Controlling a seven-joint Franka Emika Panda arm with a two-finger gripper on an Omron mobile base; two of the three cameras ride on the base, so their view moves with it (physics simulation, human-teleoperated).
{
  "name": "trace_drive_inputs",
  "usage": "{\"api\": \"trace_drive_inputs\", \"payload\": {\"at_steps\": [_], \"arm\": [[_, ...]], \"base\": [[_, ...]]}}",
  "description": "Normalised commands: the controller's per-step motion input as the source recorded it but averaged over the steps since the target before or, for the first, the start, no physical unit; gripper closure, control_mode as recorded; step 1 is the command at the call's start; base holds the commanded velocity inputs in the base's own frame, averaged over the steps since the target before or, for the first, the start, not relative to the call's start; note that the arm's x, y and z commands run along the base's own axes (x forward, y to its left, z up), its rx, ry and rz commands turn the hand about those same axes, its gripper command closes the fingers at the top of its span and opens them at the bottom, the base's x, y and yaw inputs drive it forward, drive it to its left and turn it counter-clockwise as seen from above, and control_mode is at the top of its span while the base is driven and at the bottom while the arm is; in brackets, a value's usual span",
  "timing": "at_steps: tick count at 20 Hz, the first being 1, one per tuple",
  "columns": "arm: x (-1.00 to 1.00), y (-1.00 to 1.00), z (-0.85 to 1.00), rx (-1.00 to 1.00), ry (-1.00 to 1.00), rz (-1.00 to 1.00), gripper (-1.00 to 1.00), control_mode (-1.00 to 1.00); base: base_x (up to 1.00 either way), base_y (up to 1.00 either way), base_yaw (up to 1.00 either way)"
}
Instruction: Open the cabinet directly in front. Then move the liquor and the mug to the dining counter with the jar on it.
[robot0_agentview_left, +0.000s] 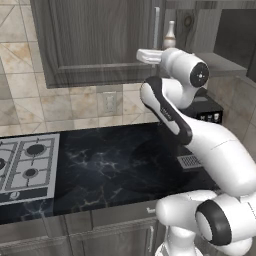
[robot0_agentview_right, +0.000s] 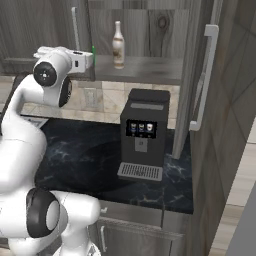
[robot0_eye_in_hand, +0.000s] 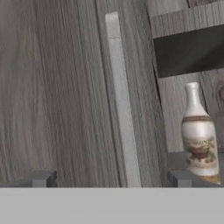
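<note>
1. Up at wall-cabinet height, white arm raised with its hand (robot0_eye_in_hand: 109, 179) close to the left cabinet door (robot0_agentview_left: 95, 40) — small dark fingertips (robot0_eye_in_hand: 41, 178) spread wide, gripping nothing.
2. Directly ahead of the hand in the hand view: long silver bar handle (robot0_eye_in_hand: 122, 105) of that closed left door, lying between the two fingertips but not yet touched, as far as can be judged.
3. Right cabinet door (robot0_agentview_right: 200, 80) already swung open, baring a grey shelf (robot0_agentview_right: 145, 67) inside.
4. On that shelf, standing upright: liquor (robot0_agentview_right: 118, 45), a pale slim bottle with a narrow neck and a brownish label, just beside the closed door's edge.
5. Just left of the bottle in the right base view, beside the hand, a thin sliver of green — probably the mug (robot0_agentview_right: 93, 54), mostly hidden.
6. Below the shelf: black marble desk (robot0_agentview_left: 110, 165) carrying a dark coffee machine (robot0_agentview_right: 142, 135), with a gas hob (robot0_agentview_left: 27, 165) to the left.
7. Dining counter and jar: elsewhere, so a drive ahead before any delivery.
8. Risks, as judgement: closing off-centre on the thin bar could let it slip; pulling straight rather than along the hinge arc could strain the grip; a wide swing of door or wrist could knock over the tall, narrow bottle so near the edge.
</note>
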Motion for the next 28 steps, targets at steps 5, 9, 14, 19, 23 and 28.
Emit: {"api": "trace_drive_inputs", "payload": {"at_steps": [5, 9, 14, 19, 23, 28], "arm": [[1.00, 0.04, 0.00, 0.00, 0.06, -0.01, -1.00, -1.00], [1.00, -0.02, -0.02, 0.00, 0.03, -0.02, -1.00, -1.00], [1.00, 0.00, -0.17, 0.00, 0.02, -0.01, -1.00, -1.00], [0.82, 0.07, -0.14, -0.01, 0.05, -0.02, 1.00, -1.00], [0.00, 0.00, 0.00, 0.00, 0.00, 0.00, 1.00, -1.00], [-0.03, 0.00, 0.00, 0.00, 0.00, 0.00, 1.00, -1.00]], "base": [[0.00, 0.00, 0.00], [0.00, 0.00, 0.00], [0.00, 0.00, 0.00], [0.00, 0.00, 0.00], [0.00, 0.00, 0.00], [0.00, 0.00, 0.00]]}}
